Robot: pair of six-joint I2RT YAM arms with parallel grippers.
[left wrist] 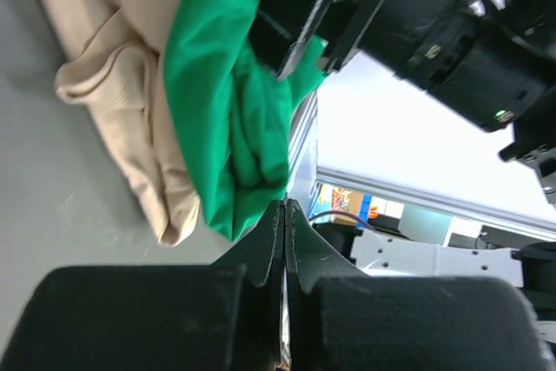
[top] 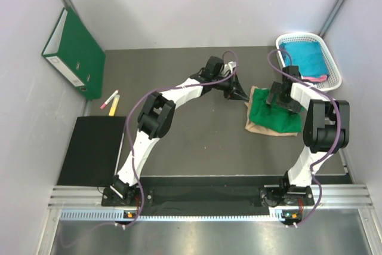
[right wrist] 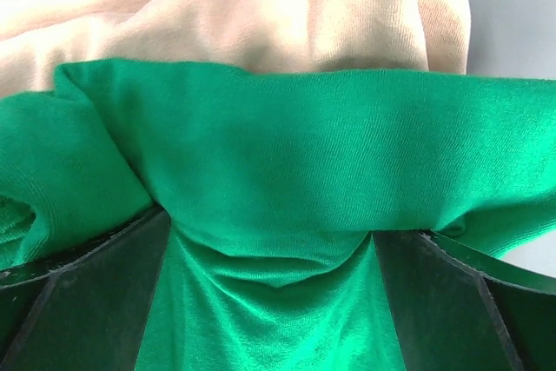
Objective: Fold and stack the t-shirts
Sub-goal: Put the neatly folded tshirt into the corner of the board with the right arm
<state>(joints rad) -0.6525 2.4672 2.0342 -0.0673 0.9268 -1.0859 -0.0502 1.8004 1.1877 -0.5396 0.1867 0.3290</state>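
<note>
A bright green t-shirt [top: 277,117] lies bunched on a folded beige shirt [top: 255,127] at the right of the table. My left gripper [top: 243,94] is at its upper left corner. In the left wrist view it [left wrist: 285,206] is shut, and folds of the green cloth [left wrist: 226,110] run down to its tips. My right gripper [top: 279,101] sits on top of the green shirt. In the right wrist view its fingers stand wide apart with green cloth [right wrist: 287,128] bulging between them and draped over the tips. The beige shirt [right wrist: 261,15] lies beyond.
A white basket [top: 301,36] at the back right holds a teal shirt [top: 304,57] and a pink one [top: 319,78]. A dark green binder [top: 74,52] leans on the left wall. Two markers [top: 110,100] and a black mat [top: 92,150] lie at the left.
</note>
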